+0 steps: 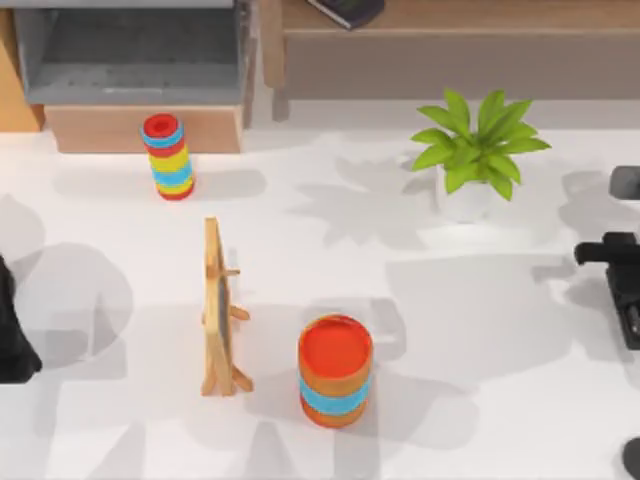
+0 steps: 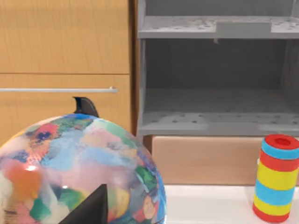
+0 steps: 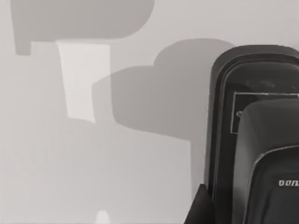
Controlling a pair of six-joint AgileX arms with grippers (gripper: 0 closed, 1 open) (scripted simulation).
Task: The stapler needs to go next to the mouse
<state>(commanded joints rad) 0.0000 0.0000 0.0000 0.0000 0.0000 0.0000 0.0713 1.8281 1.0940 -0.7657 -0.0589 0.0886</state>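
Glossy black plastic, rounded at one end, the oblong stapler (image 3: 261,140) is above the smooth white table (image 3: 93,163), with a pale outlined label panel on its top and white lettering on its raised arm. It is close under the right wrist camera, right at the right gripper (image 1: 602,252), which hangs at the table's right edge, midway between near and far. Whether that claw is spread or pressed together cannot be told.

At the left edge, the left gripper (image 2: 89,158) has its two dark fingertips (image 2: 85,105) well apart, one on each side of a shiny ball (image 2: 70,158) patched in many colours. Whether they touch it cannot be told.

A small cylinder (image 1: 168,157) banded red, blue and yellow stands upright far left, before a grey shelf unit (image 2: 215,121) and wood-grain cabinet (image 2: 60,46). A wider orange-and-blue cylinder (image 1: 335,371) stands near the centre, just right of a thin wooden easel frame (image 1: 217,310). A leafy green potted plant (image 1: 478,145) stands far right.
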